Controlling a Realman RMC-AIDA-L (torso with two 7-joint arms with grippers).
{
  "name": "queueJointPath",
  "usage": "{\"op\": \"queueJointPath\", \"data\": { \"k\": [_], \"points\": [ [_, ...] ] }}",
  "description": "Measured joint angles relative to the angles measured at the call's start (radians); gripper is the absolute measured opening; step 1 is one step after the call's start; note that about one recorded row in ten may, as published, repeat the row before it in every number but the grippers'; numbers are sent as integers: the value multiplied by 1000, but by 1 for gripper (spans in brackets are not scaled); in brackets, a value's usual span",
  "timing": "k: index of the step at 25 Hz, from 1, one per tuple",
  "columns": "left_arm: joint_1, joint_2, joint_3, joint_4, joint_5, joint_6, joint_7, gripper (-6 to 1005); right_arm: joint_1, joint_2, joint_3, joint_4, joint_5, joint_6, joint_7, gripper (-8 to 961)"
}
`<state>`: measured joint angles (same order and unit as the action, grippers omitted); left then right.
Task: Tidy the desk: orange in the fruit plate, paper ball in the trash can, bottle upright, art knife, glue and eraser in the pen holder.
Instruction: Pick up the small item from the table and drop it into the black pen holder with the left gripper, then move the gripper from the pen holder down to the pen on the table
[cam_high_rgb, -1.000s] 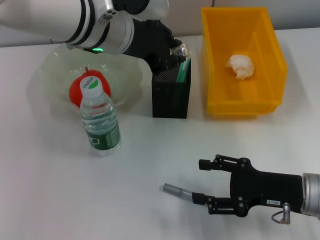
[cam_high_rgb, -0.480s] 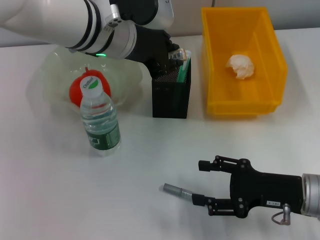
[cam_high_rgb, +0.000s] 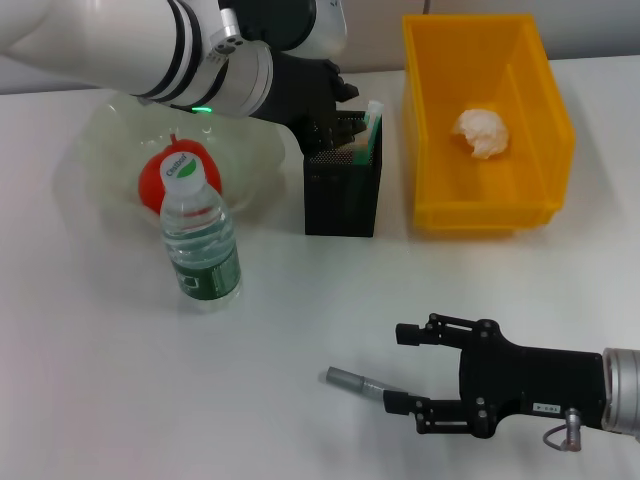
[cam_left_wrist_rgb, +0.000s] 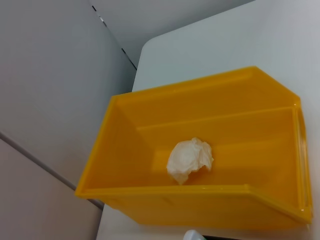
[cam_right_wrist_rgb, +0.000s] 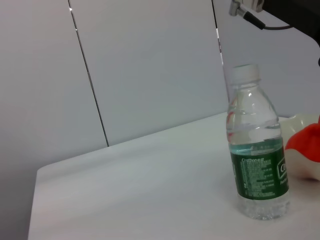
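Note:
My left gripper (cam_high_rgb: 338, 122) hangs open just over the black mesh pen holder (cam_high_rgb: 340, 200); the eraser is out of view. A green glue stick (cam_high_rgb: 372, 135) stands in the holder. The orange (cam_high_rgb: 155, 182) lies in the pale-green fruit plate (cam_high_rgb: 100, 130). The bottle (cam_high_rgb: 200, 240) stands upright in front of the plate and also shows in the right wrist view (cam_right_wrist_rgb: 257, 165). The paper ball (cam_high_rgb: 482, 132) lies in the yellow trash can (cam_high_rgb: 540, 205), as the left wrist view shows too (cam_left_wrist_rgb: 190, 160). My right gripper (cam_high_rgb: 405, 365) is open, its lower finger beside the grey art knife (cam_high_rgb: 355, 382) on the table.
The trash can stands right of the pen holder with a narrow gap between them. The white table (cam_high_rgb: 300, 320) runs from the bottle to the right gripper. A grey wall (cam_right_wrist_rgb: 150, 65) stands behind the table's far edge.
The eraser held in my left gripper above the pen holder has gone from sight, and the fingers now sit lower over the holder. The right arm has barely moved.

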<state>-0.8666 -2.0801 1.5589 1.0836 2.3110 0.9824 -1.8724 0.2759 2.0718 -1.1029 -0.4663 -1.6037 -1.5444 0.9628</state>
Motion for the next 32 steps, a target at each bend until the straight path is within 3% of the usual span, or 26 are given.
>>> {"op": "queueJointPath", "data": {
  "k": [4, 7, 12, 15, 16, 19, 21, 23, 25, 26, 27, 28, 30, 31, 32],
  "points": [
    [0, 0, 0, 1, 1, 0, 1, 329, 0, -1, 0, 0, -1, 0, 0, 788],
    [2, 0, -1, 6, 1, 0, 0, 398, 0, -1, 0, 0, -1, -1, 0, 788],
    [44, 3, -8, 94, -48, 13, -7, 454, -4, -5, 9, -2, 0, -27, 3, 788],
    [112, 10, -41, 184, -200, 48, 59, 488, -9, -12, 21, -5, 4, -37, 11, 788],
    [149, 11, -88, 228, -300, 107, 110, 499, -10, -15, 32, -6, 4, -40, 21, 788],
    [181, 11, -135, 255, -398, 176, 162, 532, -11, -19, 47, -6, 4, -50, 26, 789],
    [254, 11, -206, 278, -563, 300, 250, 555, -13, -26, 80, -6, 1, -71, 29, 789],
    [272, 12, -219, 280, -588, 325, 267, 577, -21, -38, 113, -9, 1, -89, 40, 789],
    [352, 12, -250, 291, -674, 396, 328, 651, -26, -45, 127, -11, 1, -97, 47, 789],
    [439, 12, -263, 292, -737, 450, 391, 689, -43, -63, 169, -32, 0, -126, 78, 789],
    [439, 12, -263, 292, -737, 450, 391, 726, -43, -63, 169, -32, 0, -126, 78, 789],
    [502, 12, -266, 288, -780, 480, 444, 763, -52, -71, 187, -48, 1, -136, 92, 789],
    [587, 12, -264, 269, -829, 517, 523, 809, -81, -85, 227, -120, 0, -164, 154, 789],
    [634, 12, -262, 250, -853, 544, 579, 819, -111, -93, 258, -236, -9, -186, 250, 789],
    [634, 12, -262, 250, -853, 544, 579, 828, -111, -93, 258, -236, -9, -186, 250, 789]
  ]
}}
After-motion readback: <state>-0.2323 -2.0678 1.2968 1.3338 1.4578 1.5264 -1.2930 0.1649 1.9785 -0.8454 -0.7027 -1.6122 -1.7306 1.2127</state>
